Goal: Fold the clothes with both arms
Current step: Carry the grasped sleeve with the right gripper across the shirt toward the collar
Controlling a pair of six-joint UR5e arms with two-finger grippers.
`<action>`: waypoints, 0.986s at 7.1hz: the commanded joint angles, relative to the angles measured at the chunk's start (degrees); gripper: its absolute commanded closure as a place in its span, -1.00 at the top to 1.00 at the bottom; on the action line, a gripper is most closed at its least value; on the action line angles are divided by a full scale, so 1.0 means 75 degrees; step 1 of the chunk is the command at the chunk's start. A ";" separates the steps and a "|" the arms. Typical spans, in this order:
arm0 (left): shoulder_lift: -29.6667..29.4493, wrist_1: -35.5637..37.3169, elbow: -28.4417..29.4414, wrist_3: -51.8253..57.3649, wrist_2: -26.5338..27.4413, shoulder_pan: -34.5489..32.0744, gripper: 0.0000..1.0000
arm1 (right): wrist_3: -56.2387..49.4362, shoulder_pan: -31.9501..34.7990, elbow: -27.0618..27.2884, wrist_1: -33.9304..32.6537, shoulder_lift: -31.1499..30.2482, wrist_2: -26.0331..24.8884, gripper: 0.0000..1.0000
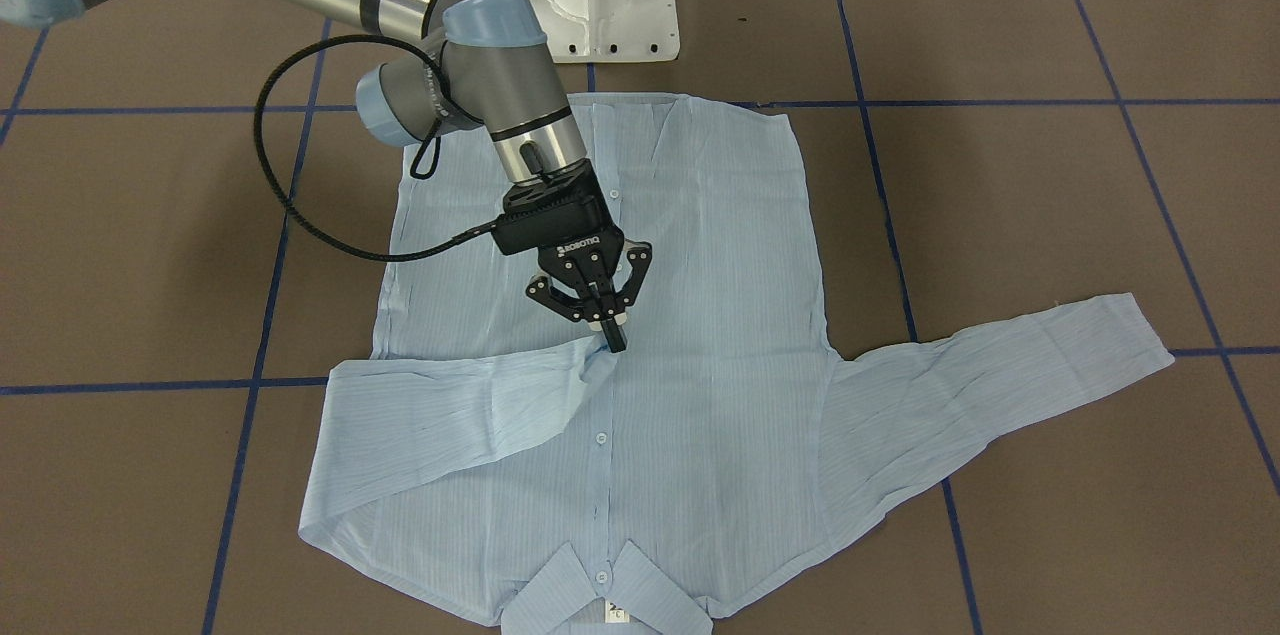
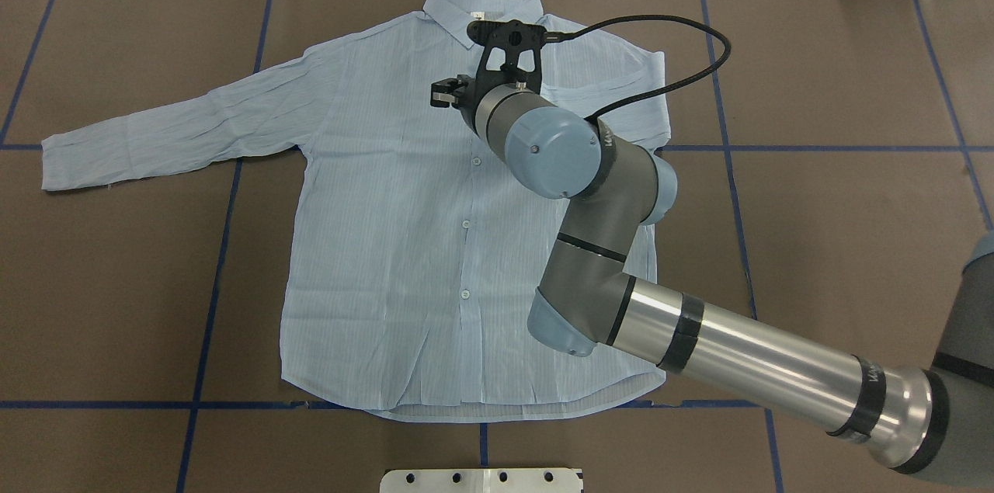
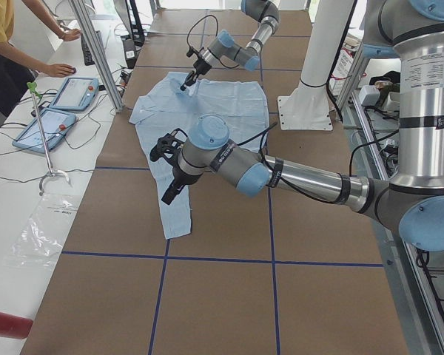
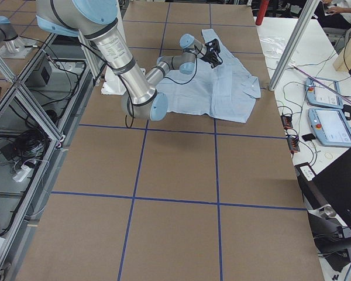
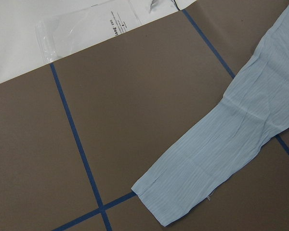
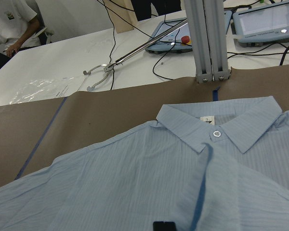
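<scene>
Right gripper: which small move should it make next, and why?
Probably keep hold and carry the cuff further across the shirt. The right gripper looks shut on the cuff of the folded sleeve, still being carried across the front of the shirt; the other sleeve lies spread out to the side.

A pale blue shirt (image 1: 720, 265) lies flat and buttoned. The right gripper (image 1: 614, 335) pinches one sleeve across its chest; the other sleeve stretches outward.
</scene>
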 commanded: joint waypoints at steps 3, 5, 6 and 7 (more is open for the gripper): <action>0.0000 -0.0047 0.0110 0.0004 0.0000 0.0002 1.00 | -0.0010 -0.0399 -0.1239 0.0143 0.0958 -0.0203 -1.00; -0.0023 -0.0560 0.0495 -0.0008 0.0000 0.0002 1.00 | -0.0010 -0.0504 -0.1659 0.0120 0.1402 -0.0202 -1.00; -0.0058 -0.0632 0.0613 0.0004 0.0000 0.0002 1.00 | 0.0002 -0.0551 -0.1836 0.0062 0.1509 -0.0203 -1.00; -0.0058 -0.0633 0.0591 -0.0008 0.0000 0.0002 1.00 | 0.0037 -0.0551 -0.1850 0.0050 0.1568 -0.0145 -0.71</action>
